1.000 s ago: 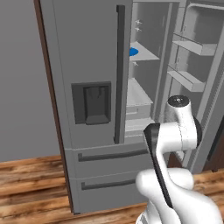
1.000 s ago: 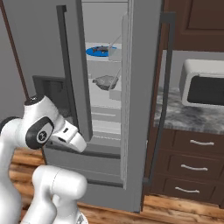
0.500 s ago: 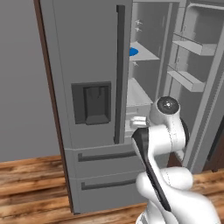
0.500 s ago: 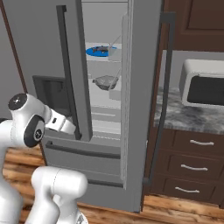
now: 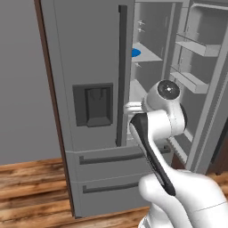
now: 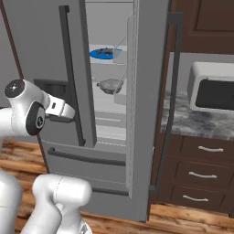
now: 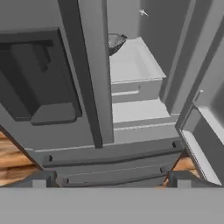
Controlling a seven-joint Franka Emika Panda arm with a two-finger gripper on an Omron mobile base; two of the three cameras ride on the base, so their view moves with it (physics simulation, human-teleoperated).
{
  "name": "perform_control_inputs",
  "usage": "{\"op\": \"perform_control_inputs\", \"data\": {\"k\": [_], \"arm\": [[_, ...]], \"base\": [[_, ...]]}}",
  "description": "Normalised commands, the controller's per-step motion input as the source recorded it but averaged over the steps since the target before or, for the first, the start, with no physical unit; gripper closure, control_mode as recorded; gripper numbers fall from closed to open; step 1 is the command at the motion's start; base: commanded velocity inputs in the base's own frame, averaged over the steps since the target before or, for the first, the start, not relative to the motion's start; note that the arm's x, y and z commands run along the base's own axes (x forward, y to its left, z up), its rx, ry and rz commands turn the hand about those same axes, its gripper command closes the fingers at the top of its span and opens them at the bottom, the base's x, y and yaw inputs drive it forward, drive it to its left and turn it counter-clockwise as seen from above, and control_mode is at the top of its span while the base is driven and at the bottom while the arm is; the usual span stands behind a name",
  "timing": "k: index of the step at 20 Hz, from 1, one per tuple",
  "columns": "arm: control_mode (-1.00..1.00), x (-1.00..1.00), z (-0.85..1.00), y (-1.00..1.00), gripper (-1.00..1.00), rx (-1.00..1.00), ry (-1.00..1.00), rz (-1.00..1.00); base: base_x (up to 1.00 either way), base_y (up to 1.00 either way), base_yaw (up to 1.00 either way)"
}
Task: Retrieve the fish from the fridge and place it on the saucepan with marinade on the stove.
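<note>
The fridge point(image 6: 146, 91) has its right door swung open and its left door point(image 5: 84, 75) shut. On an upper shelf lies the small dark fish point(image 6: 106, 51), resting on a round blue plate point(image 6: 103, 54); the plate's edge point(image 5: 136, 52) also peeks out past the left door. My gripper point(image 7: 109, 183) is open and empty, its fingertips point(image 7: 39, 181) wide apart. It looks at the lower shelves from beside the left door's handle point(image 7: 85, 65). My hand point(image 6: 59, 109) hovers well below and left of the fish. The saucepan and stove are out of view.
A grey faceted bowl point(image 6: 109, 85) sits on the shelf under the plate, also seen as the bowl point(image 7: 114, 42). The open right door point(image 5: 205, 80) carries bins. A microwave point(image 6: 212, 91) stands on a stone counter above wooden drawers point(image 6: 201, 173). Bottom fridge drawers point(image 5: 111, 178) are shut.
My arm has swung left and the hand has risen a little, from in front of the open compartment to beside the left door's handle. The jaws stayed open.
</note>
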Motion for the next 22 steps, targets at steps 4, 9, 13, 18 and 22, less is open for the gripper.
{"op": "perform_control_inputs", "data": {"k": [4, 9, 13, 18, 22], "arm": [[-1.00, 0.31, 0.22, 0.23, -1.00, 0.00, -0.21, 0.14], [-1.00, 0.36, 0.18, 0.07, -1.00, -0.01, -0.23, 0.11], [-1.00, 0.16, 0.07, 0.02, -1.00, -0.02, -0.03, -0.03], [-1.00, 0.33, 0.00, 0.00, -1.00, 0.00, 0.03, -0.02], [-1.00, 0.48, 0.12, 0.00, -1.00, 0.00, 0.00, 0.00]], "base": [[0.00, 0.00, 0.00], [0.00, 0.00, 0.00], [0.00, 0.00, 0.00], [0.00, 0.00, 0.00], [0.00, 0.00, 0.00]]}}
